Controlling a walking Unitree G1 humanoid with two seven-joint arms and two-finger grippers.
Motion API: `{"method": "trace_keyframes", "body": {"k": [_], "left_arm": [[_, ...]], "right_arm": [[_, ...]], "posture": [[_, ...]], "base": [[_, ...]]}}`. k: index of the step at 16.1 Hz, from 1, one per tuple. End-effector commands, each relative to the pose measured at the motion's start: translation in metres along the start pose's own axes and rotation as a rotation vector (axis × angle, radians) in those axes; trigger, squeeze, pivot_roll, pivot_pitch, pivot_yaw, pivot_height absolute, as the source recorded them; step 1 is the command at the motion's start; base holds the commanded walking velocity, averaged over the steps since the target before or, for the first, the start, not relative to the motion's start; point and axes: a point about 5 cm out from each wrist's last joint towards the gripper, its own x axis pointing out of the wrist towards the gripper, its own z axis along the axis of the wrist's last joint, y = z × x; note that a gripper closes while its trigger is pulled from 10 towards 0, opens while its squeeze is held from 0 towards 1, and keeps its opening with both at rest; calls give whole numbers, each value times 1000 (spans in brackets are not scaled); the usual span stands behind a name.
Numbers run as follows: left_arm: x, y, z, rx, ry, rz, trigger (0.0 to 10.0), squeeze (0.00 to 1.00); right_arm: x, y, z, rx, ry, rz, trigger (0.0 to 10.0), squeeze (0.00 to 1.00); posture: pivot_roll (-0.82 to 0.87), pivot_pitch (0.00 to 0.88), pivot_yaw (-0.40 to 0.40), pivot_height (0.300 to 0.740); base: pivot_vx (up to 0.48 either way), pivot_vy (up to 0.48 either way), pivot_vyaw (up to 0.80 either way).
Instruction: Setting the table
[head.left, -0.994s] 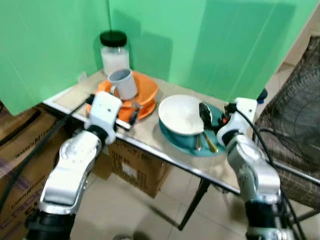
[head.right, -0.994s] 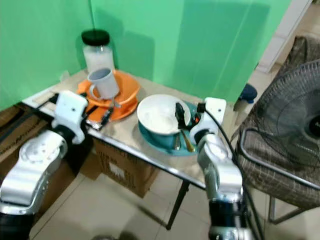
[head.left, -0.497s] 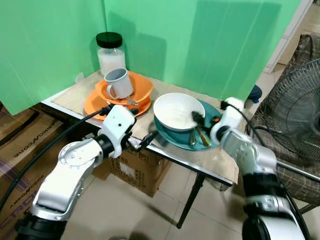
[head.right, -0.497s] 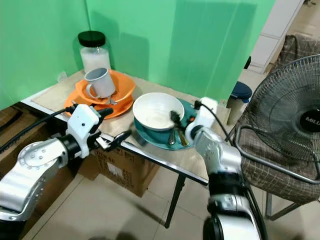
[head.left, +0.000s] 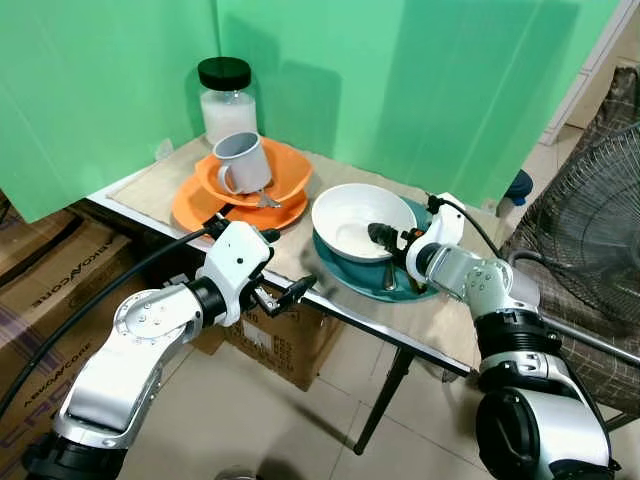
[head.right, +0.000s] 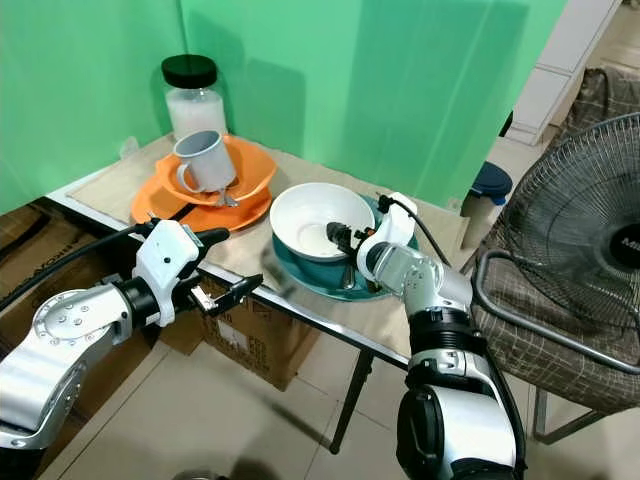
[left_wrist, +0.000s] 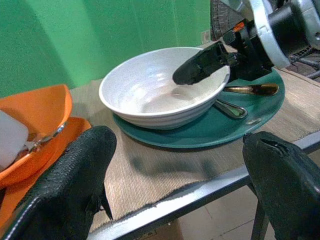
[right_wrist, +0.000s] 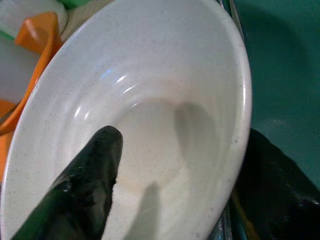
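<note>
Bowl (head.left: 357, 220), frame centre: rim is straddled by the part-open right hand (head.left: 392, 238). Left hand (head.left: 283, 296), lower left, is spread wide, empty, at counter (head.left: 452, 325) edge.

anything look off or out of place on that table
Yes: the grey mug sits tilted inside the orange bowl rather than upright on the table. Cutlery lies loose on the teal plate, partly under the white bowl.

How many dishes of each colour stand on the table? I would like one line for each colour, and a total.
Orange: 2, the plate and the orange bowl on it.
Teal: 1, the teal plate.
White: 1, the white bowl on it.
Grey: 1, the mug.
Total: 5.
</note>
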Motion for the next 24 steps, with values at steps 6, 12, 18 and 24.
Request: {"method": "trace_keyframes", "body": {"k": [6, 12, 18, 24], "left_arm": [[-1, -5, 0, -1, 9, -48, 10000, 0], [-1, -5, 0, 6, 16, -51, 10000, 0], [-1, -4, 0, 15, 18, -58, 10000, 0], [1, -1, 1, 23, 19, -44, 10000, 0]], "right_arm": [[0, -2, 10, 53, -28, -6, 0, 0], [1, -1, 11, 46, -29, -7, 0, 0], [1, -2, 13, 65, -39, -12, 0, 0], [-4, 5, 29, 87, -145, 39, 0, 0]], "posture": [[167, 0, -88, 740], [169, 0, -86, 740], [169, 0, -83, 740], [163, 0, -71, 740]], "base": [[0, 0, 0], [0, 0, 0], [0, 0, 0], [0, 0, 0]]}}
